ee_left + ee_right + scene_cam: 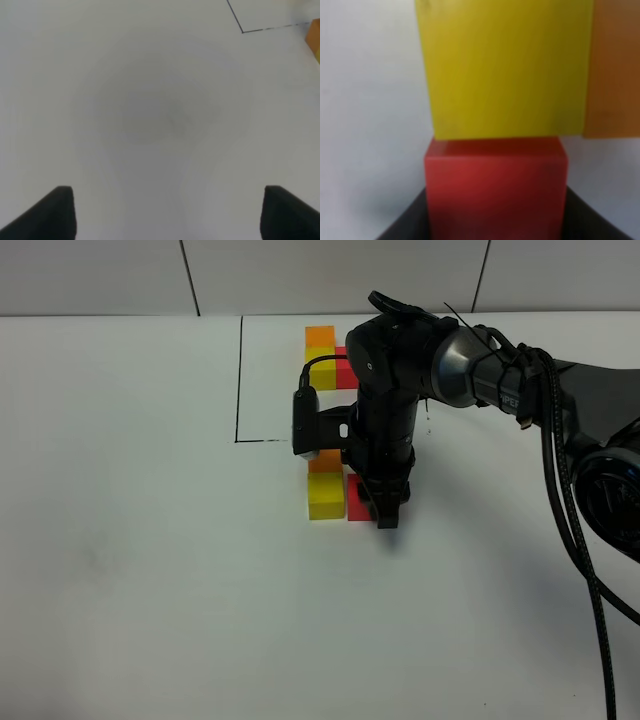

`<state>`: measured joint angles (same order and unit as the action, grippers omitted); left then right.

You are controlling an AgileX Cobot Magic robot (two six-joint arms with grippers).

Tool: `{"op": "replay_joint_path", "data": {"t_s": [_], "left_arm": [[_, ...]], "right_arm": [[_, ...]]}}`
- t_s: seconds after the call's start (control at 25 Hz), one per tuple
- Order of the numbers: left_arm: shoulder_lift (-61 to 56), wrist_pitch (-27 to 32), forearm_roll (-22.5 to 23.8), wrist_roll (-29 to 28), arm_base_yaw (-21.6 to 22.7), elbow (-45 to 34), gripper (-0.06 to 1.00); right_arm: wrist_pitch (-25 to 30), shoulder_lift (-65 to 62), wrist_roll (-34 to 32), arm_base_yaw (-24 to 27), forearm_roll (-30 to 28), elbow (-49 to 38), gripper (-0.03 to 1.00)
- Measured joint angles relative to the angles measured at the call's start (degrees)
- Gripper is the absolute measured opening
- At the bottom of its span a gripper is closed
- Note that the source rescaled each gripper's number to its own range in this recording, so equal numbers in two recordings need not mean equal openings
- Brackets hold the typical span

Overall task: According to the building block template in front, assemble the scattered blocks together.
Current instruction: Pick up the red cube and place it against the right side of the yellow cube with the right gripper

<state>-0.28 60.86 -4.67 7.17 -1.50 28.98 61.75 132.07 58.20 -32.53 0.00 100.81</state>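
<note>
The template is an orange (320,336), yellow (318,372) and red (345,370) cube cluster at the back, inside a thin black outline (240,380); my right arm covers part of it. The scattered orange cube (325,464) and yellow cube (326,496) stand touching in a line in front of the outline. The red cube (356,506) rests just off the yellow cube's right side. My right gripper (385,512) is down on the red cube (495,190), its dark fingers (405,225) against both sides. My left gripper (175,215) is open and empty over bare table.
The white table (150,570) spreads left and front of the cubes. The right arm's cables (570,520) hang at the right. A corner of the black outline (242,31) and an orange edge (315,40) show in the left wrist view.
</note>
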Motion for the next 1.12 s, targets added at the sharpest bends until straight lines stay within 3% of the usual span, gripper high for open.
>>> {"op": "replay_joint_path", "data": {"t_s": [1.12], "left_arm": [[0.00,0.00,0.00,0.00,0.00,0.00,0.70]], "right_arm": [[-1.20,0.30,-0.04,-0.13,0.30,0.00,0.01]]}}
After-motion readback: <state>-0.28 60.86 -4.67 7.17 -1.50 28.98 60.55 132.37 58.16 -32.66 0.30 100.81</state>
